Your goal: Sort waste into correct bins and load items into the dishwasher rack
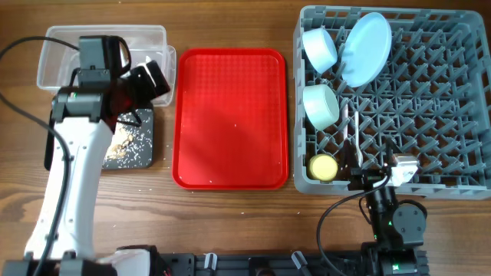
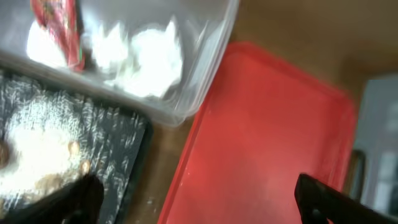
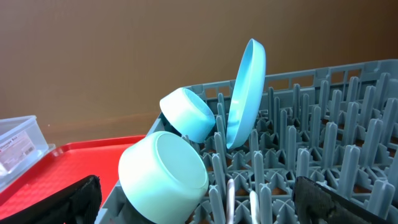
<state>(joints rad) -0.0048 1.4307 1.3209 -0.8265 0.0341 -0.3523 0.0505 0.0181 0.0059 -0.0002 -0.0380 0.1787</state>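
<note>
Left gripper (image 1: 151,79) and right gripper (image 3: 199,198) both gape wide, empty. The plate (image 3: 245,93), leaning at the rack's (image 1: 449,100) eleven o'clock, could topple if nudged.

There is one grey rack (image 1: 430,115). There are two bowls, one pale blue bowl (image 1: 320,47) and one mint-green bowl (image 1: 321,105), plus one blue plate (image 1: 365,49), one yellow cup (image 1: 323,166) and two thin white eating tools (image 1: 347,125). There is also one red tray (image 1: 230,115), one clear tub (image 1: 61,54), one black tray (image 1: 142,146) and one red-and-white wrapper (image 2: 59,28).
</note>
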